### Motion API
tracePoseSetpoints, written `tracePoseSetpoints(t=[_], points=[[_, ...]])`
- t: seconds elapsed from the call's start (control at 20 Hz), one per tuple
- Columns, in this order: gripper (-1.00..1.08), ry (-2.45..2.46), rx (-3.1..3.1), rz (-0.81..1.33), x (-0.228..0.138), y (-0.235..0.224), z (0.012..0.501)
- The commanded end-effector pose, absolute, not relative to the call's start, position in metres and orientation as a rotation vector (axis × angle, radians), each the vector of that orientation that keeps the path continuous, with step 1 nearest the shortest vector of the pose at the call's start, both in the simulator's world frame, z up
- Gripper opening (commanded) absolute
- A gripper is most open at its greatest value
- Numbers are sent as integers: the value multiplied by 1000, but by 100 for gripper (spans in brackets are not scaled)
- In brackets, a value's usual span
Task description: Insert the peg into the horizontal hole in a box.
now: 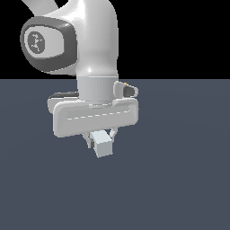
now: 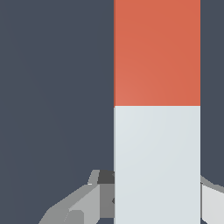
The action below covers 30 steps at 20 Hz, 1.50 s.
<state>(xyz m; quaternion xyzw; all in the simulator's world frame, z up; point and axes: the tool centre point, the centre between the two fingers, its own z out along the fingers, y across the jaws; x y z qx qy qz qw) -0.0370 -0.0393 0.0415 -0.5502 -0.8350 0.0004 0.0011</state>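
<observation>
My gripper (image 1: 101,138) hangs under the arm's white hand and is shut on the peg. In the exterior view the peg's white end (image 1: 103,145) points toward the camera, held above the dark floor; only a sliver of its orange-red half shows behind. In the wrist view the peg (image 2: 156,131) fills much of the picture: white half between the fingers, orange-red half beyond. A grey finger (image 2: 83,201) shows on one side of the peg and a pale finger (image 2: 213,201) on the other. The box and its hole are out of view.
A flat dark blue-grey floor (image 1: 179,179) lies under the arm, with a black background above it. The arm's white body (image 1: 90,45) fills the upper part of the exterior view.
</observation>
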Motion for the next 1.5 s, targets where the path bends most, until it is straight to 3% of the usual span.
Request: tracePoseSetpoints(t=[0.0, 0.65, 1.45], points=[[-100, -2593, -1773, -1, -34, -19, 45], [-100, -2489, -1916, 0, -17, 47, 54], [-100, -2476, -1934, -3, -12, 54, 56]])
